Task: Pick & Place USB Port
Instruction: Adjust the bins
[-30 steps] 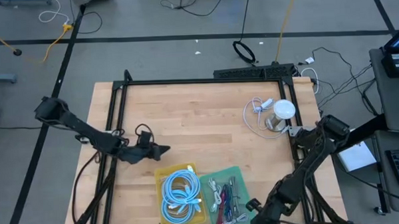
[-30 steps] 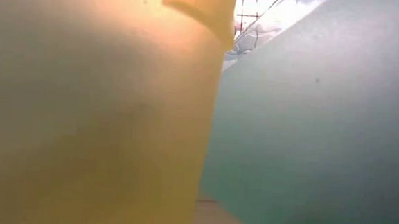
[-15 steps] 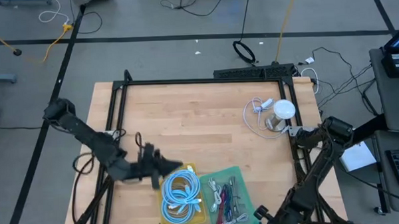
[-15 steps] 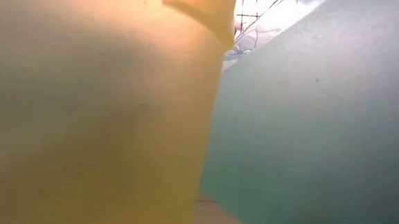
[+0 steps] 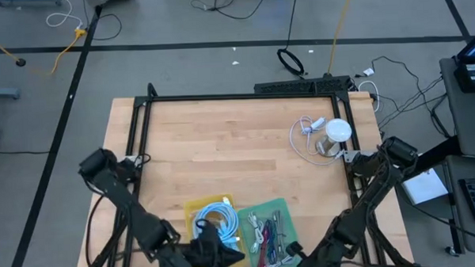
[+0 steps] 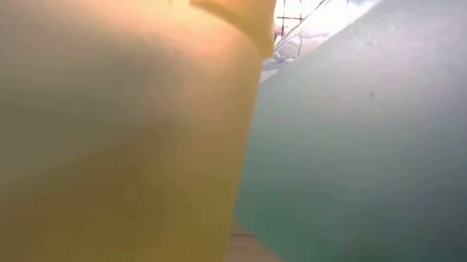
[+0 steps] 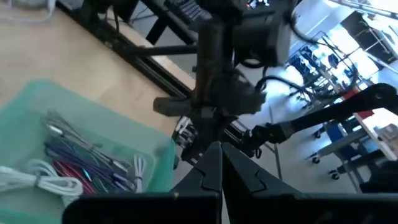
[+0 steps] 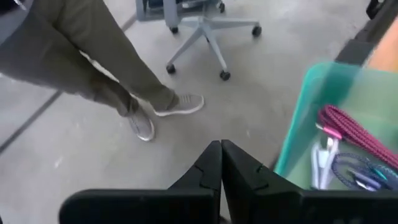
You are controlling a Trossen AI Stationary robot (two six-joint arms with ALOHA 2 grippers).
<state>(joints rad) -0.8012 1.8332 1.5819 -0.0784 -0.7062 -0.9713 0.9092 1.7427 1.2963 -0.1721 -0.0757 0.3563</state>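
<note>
Two grippers are shut and hold nothing, so by my reading the task has hardly begun or is between cycles. From the left: the left gripper (image 5: 214,249) hangs low over the yellow bin (image 5: 194,210) of light blue cables (image 5: 217,225) at the surface's near edge, its fingers (image 7: 214,168) pressed together in its wrist view. Next comes the green bin (image 5: 273,207) with mixed cords (image 7: 81,165). The right gripper (image 8: 221,165) sits past the near edge by that bin, looking at the floor, where a person's legs (image 8: 93,62) and a chair base (image 8: 208,31) show. Far right on the surface lie a white cable loop (image 5: 305,139) and a round white piece (image 5: 337,131), well apart from both bins.

Which item is the USB port I cannot tell; it may be among the cords or by the round piece. The low view is blocked by the two bin walls.
</note>
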